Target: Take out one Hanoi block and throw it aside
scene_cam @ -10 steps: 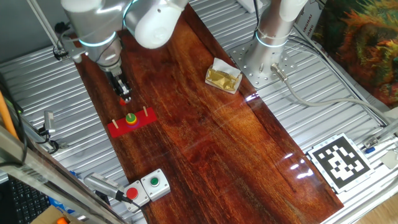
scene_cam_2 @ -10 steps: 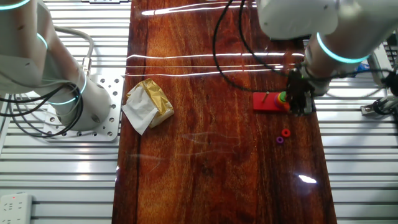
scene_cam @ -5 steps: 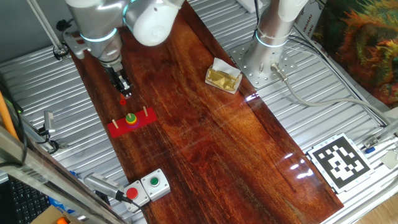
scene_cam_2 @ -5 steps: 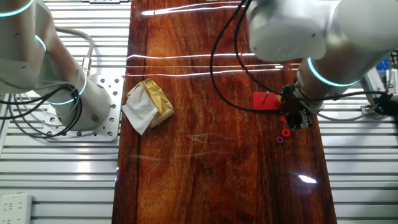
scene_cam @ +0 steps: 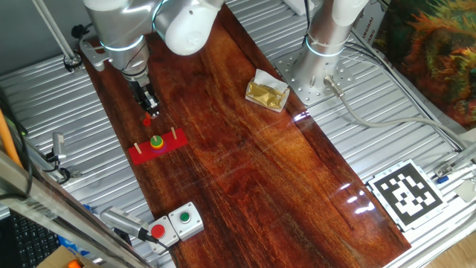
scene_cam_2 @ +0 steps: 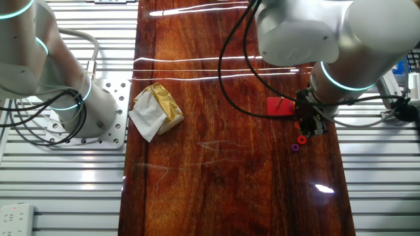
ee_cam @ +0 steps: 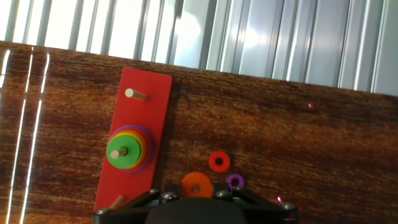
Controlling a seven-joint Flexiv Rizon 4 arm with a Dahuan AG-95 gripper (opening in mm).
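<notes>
While the gripper (ee_cam: 196,194) hangs beside the red base (ee_cam: 134,146) with the orange ring (ee_cam: 196,185) right at its fingertips, apparently pinched between them, a release here could drop it onto the red ring (ee_cam: 218,162) or purple ring (ee_cam: 234,181), knocking them away

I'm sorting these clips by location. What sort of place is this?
Probably a robotics lab test bench. A wooden board lies on a ribbed aluminium table, a printed marker tag sits near one corner, and a box with red and green push buttons sits near a red Hanoi peg base.
</notes>
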